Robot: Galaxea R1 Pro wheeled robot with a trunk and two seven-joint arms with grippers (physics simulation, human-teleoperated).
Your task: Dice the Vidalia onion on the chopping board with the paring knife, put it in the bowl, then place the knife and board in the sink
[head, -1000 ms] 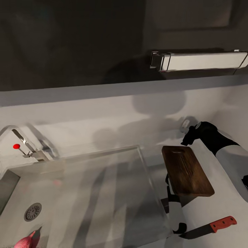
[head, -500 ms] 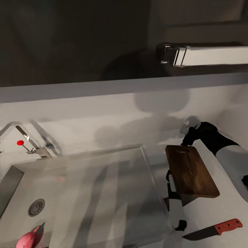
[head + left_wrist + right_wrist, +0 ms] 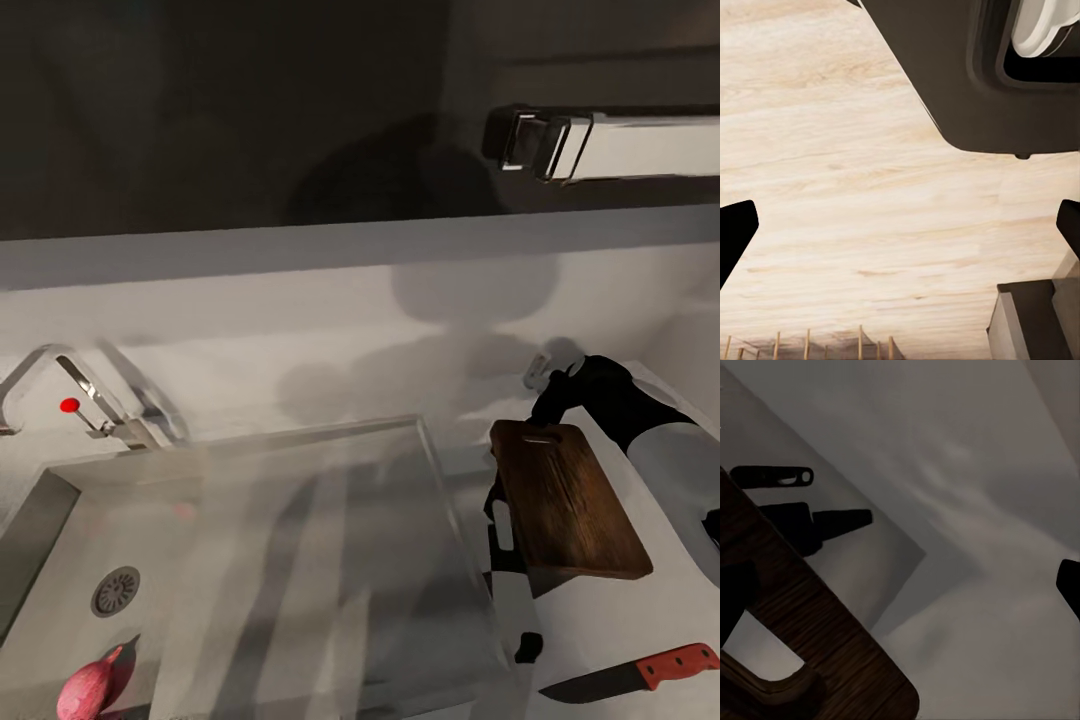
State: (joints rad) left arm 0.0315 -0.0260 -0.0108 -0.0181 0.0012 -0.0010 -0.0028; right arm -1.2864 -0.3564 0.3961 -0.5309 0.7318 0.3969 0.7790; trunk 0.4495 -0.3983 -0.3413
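- My right jaws point(image 3: 898, 589) stand wide apart, a dark tip at each edge of the right wrist view, clamped on nothing; they sit just beside the slot-handle end of the chopping board point(image 3: 810, 622), I'd say lined up there because the slot is the easiest place to take hold
- My left jaws point(image 3: 901, 223) are apart too and empty, pointed down at a pale wooden floor, parked low and out of the way
- From the head view, the chopping board point(image 3: 570, 500) lies on the desk point(image 3: 450, 380) just right of the sink point(image 3: 430, 450), close enough that a short carry brings the onion to it
- The paring knife point(image 3: 640, 675) rests on the desk near the board's nearer end, red handle toward my right side, handy for that arm
- The Vidalia onion point(image 3: 85, 690) lies in the sink's near corner, not far from the drain, well apart from both jaws
- The faucet point(image 3: 60, 385) arches over the basin's far side, so I judge reaching in from the near edge is safer
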